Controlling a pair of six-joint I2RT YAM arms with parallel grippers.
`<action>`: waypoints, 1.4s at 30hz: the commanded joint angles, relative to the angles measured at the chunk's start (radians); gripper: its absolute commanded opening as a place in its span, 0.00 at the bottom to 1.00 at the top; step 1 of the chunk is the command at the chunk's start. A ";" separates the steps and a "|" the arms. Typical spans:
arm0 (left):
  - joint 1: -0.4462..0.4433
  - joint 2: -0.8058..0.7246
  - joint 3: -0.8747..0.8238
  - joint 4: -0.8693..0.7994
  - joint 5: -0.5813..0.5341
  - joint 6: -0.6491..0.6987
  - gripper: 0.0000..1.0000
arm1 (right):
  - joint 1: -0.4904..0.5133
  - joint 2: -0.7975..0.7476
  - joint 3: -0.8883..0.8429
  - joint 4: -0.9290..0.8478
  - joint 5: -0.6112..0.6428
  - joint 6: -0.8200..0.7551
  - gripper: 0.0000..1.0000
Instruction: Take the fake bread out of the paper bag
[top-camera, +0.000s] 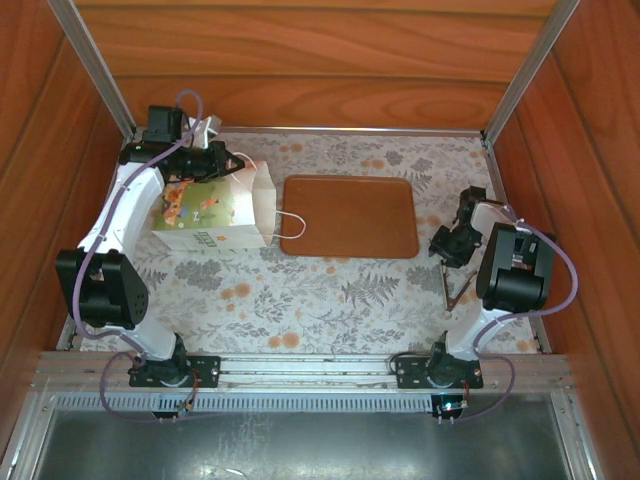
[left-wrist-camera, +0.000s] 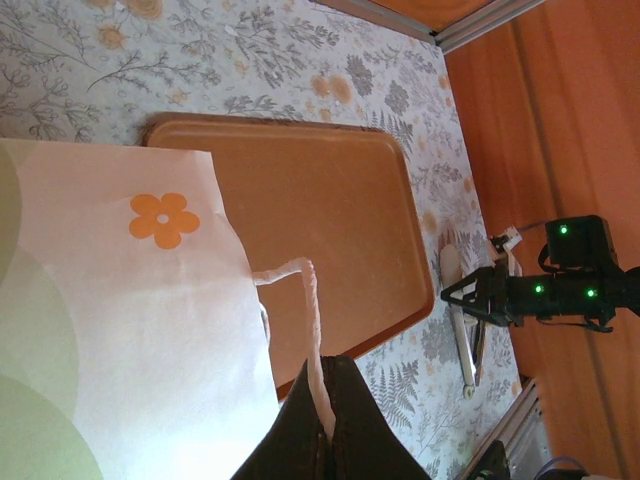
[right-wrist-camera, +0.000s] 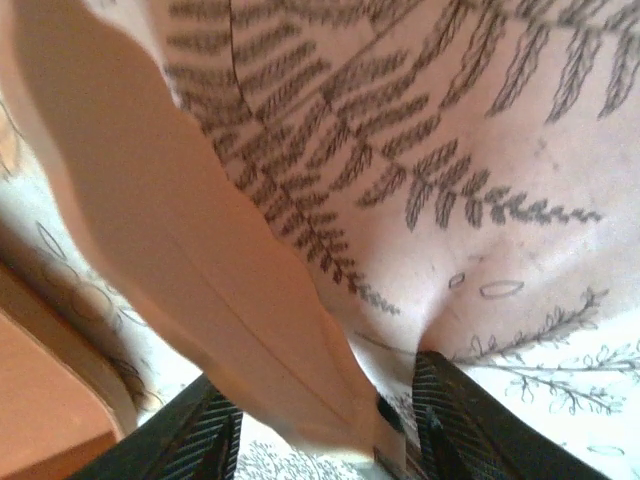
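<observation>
The fake bread is judged hidden inside the paper bag (top-camera: 210, 205), upper left of the tabletop (top-camera: 300, 300). Its string handle (left-wrist-camera: 300, 290) is pinched shut by the left end effector (left-wrist-camera: 328, 420); pale tongs (right-wrist-camera: 200, 250) are straddled by the right end effector (top-camera: 452, 243), jaws parted. Clamping them is called for next.

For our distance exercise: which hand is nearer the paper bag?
Left. The left hand pinches the paper bag's string handle; the right hand sits beyond the brown tray.
</observation>
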 joint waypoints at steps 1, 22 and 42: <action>-0.007 -0.032 -0.016 0.012 -0.002 -0.002 0.00 | 0.016 -0.053 -0.033 -0.085 0.076 0.008 0.53; -0.007 -0.032 -0.009 0.020 0.013 -0.008 0.00 | 0.039 0.023 0.043 -0.040 0.168 -0.111 0.17; -0.008 -0.022 -0.002 0.041 0.033 -0.023 0.00 | 0.124 0.253 0.393 -0.170 0.127 -0.365 0.31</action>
